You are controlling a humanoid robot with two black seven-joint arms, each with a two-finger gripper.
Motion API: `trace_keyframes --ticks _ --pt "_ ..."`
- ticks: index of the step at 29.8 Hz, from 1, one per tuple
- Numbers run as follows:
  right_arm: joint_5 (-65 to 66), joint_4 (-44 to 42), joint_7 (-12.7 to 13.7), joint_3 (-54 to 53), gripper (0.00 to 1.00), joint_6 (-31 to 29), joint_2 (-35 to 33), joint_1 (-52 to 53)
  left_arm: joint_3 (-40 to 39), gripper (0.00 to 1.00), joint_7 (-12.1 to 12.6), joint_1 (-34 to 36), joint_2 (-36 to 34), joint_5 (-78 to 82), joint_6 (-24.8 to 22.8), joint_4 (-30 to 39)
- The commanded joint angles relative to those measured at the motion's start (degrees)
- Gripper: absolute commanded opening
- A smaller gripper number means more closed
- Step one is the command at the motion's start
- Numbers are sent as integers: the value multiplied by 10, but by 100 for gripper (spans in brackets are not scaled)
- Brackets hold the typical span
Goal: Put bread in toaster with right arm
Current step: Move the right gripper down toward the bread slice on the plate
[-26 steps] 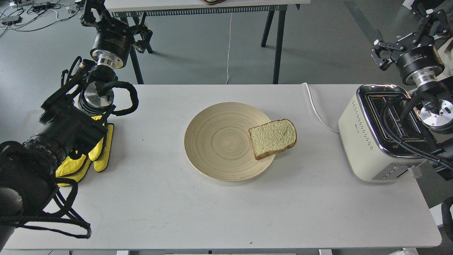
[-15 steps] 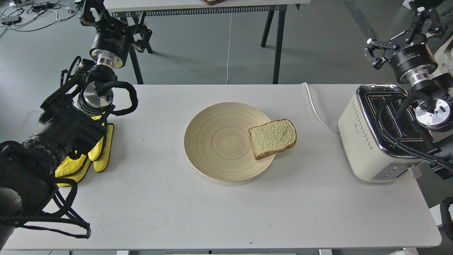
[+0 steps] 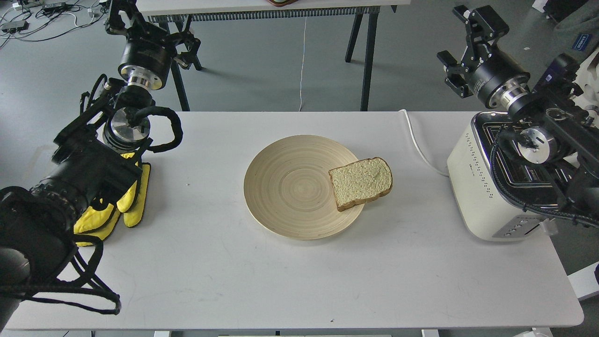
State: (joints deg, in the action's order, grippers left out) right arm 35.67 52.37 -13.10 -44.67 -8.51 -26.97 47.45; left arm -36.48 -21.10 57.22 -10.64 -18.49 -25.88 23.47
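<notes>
On the toaster (image 3: pixel 472 196), faint side lettering is too small to read.

Right arm (image 3: pixel 538 135) enters from right edge, bent, wrist angled up and leftward; right gripper (image 3: pixel 468 37) raised at its far end, fingers apart, nothing between them. Left arm (image 3: pixel 89 164) enters from lower left; left gripper (image 3: pixel 140 21) high, fingers too dark to separate
</notes>
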Motion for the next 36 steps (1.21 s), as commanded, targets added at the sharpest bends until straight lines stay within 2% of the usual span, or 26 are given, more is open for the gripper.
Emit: trace_keyframes --ticks 1,10,17,29,32,36 --pt "89 34 0 36 99 23 -5 -10 2 100 0 0 0 0 0 0" --pt "204 60 0 240 99 154 5 -14 2 100 0 0 1 0 0 0" --pt "228 32 26 360 99 216 30 -9 4 100 0 0 1 0 0 0" --pt "222 -14 33 372 90 220 74 -47 4 100 0 0 2 0 0 0" --pt "221 -34 33 371 84 220 89 -60 4 100 0 0 2 0 0 0" --pt "221 -39 34 372 71 216 96 -61 4 100 0 0 2 0 0 0"
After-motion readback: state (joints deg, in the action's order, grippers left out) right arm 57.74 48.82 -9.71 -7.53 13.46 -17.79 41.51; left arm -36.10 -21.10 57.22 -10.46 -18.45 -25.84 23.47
